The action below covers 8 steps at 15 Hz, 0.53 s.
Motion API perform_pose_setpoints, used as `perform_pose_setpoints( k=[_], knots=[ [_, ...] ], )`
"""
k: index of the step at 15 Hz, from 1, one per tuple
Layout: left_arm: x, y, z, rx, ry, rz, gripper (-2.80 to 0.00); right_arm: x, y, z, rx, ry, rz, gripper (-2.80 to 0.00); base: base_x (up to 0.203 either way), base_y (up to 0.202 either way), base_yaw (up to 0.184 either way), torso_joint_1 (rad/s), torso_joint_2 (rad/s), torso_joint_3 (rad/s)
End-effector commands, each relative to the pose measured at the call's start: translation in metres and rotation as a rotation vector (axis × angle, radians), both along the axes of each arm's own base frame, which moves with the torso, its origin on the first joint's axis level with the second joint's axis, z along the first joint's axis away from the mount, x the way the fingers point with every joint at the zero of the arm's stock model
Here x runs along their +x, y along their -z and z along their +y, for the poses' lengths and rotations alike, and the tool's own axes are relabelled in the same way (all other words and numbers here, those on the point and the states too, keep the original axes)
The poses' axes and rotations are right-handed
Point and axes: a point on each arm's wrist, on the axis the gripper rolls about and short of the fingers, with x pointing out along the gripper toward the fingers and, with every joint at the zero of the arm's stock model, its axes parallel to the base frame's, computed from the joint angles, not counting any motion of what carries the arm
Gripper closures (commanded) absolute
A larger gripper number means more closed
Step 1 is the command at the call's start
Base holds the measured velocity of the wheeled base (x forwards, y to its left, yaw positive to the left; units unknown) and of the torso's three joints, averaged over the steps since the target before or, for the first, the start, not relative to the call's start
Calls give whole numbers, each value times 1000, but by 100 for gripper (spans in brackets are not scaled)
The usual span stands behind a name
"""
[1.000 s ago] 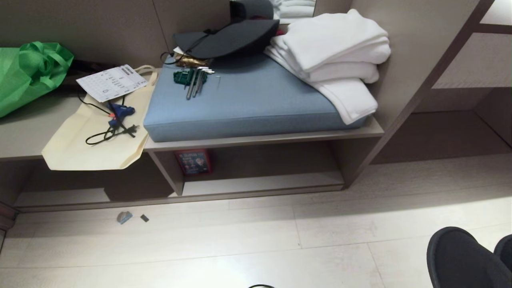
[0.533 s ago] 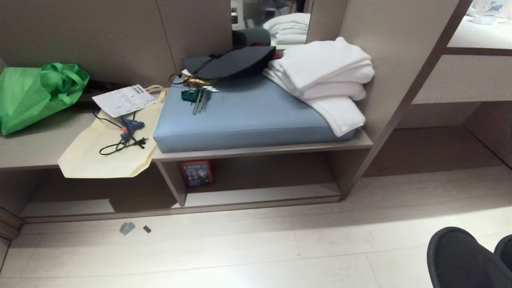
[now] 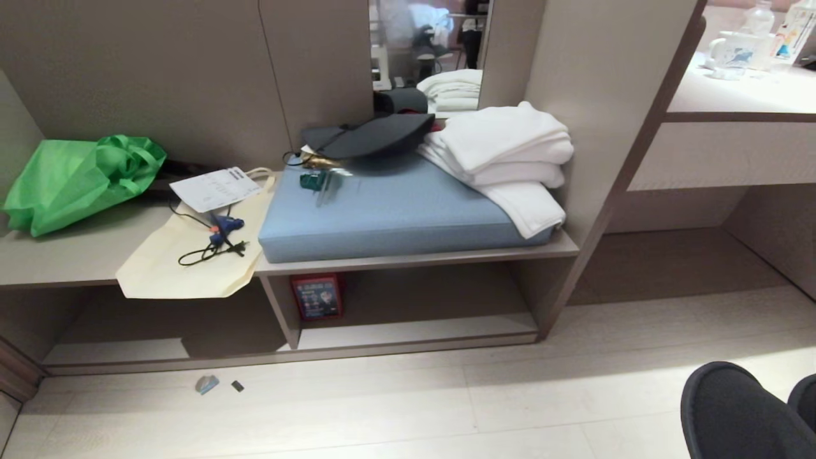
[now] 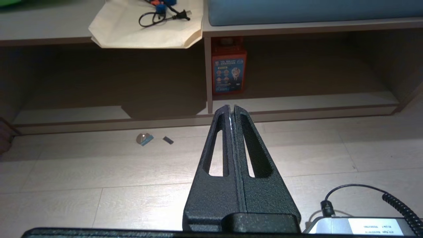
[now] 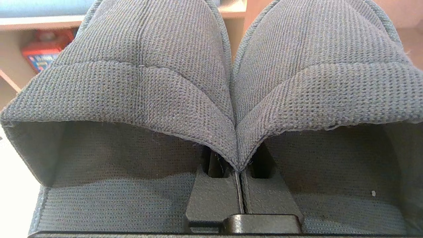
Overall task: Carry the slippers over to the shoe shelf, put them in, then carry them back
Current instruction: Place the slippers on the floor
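The right gripper (image 5: 238,172) was clamped on the slippers (image 5: 231,82), its two fingers pressed together on the inner edges of the pair where the two bands met. The slippers sat side by side, one on each side of the fingers, with their rounded toes pointing away from the wrist toward the wooden unit. In the head view the dark toes (image 3: 733,408) showed at the lower right corner, above the pale floor (image 3: 382,414) and well apart from the shelf (image 3: 414,312). That shelf was the narrower low cubby, right of a divider; a red box (image 3: 317,296) stood at its left end against the divider. Above it lay a blue cushion (image 3: 395,213) with folded white towels (image 3: 503,153) and a black hat (image 3: 370,134) on it. To the left, a cream bag (image 3: 185,268) hung over the bench edge, with a green bag (image 3: 76,178) farther left. The left gripper (image 4: 231,110) had its fingers together, holding nothing, pointing toward the divider above the floor. Two small scraps (image 3: 217,384) lay on the floor near the wider cubby.
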Motion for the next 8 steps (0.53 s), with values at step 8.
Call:
perform_pose_setpoints(
  k=[8],
  knots=[
    [0, 0, 0, 3, 1, -2, 0, 0, 1, 0, 0, 2, 2, 0, 0, 0, 0, 1, 0, 155]
  ],
)
